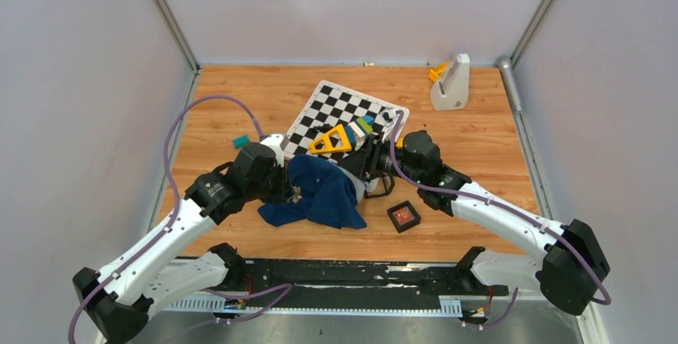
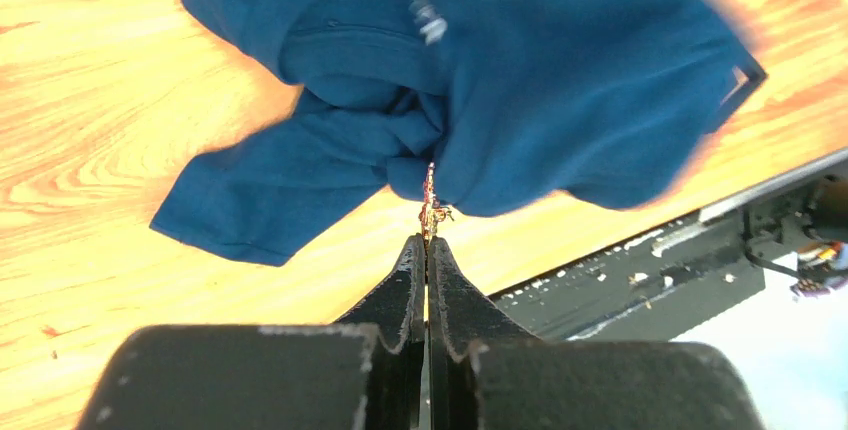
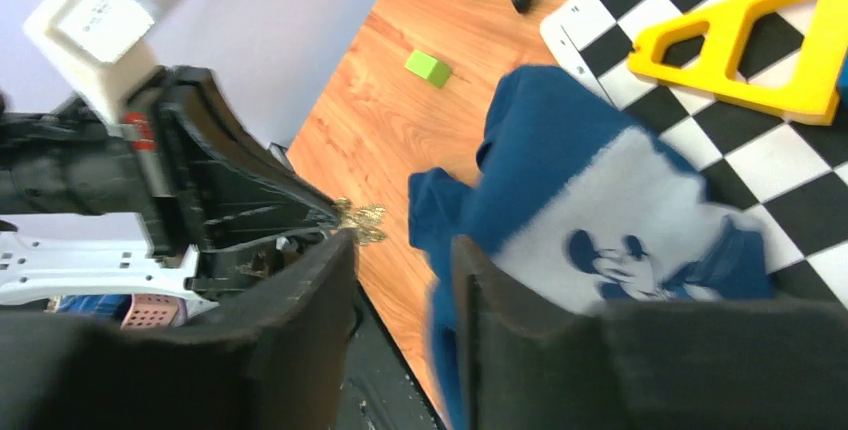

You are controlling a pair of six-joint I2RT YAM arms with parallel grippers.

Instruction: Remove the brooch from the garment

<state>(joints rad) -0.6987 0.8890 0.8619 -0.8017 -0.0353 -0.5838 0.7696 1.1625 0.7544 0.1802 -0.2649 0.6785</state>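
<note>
The garment point(image 1: 324, 192), a dark blue shirt, lies crumpled on the wooden table; it also shows in the left wrist view point(image 2: 500, 80). Its grey-white printed patch point(image 3: 620, 220) faces the right wrist camera. My left gripper point(image 2: 428, 242) is shut on the brooch point(image 2: 430, 210), a tiny gold and reddish pin held at the fingertips right at the shirt's edge. In the right wrist view the brooch point(image 3: 360, 218) shows with a thin strip of wood between it and the cloth. My right gripper point(image 3: 400, 260) is open, its fingers clear of the shirt. In the top view the left gripper point(image 1: 288, 190) is left of the shirt and the right gripper point(image 1: 364, 174) is right of it.
A black-and-white checkered mat point(image 1: 320, 108) lies behind the shirt with a yellow triangle block point(image 1: 334, 140) on it. A small black box with a red inside point(image 1: 404, 216) sits at front right. A teal block point(image 1: 240, 142) is at left. A white stand point(image 1: 450, 84) is at back right.
</note>
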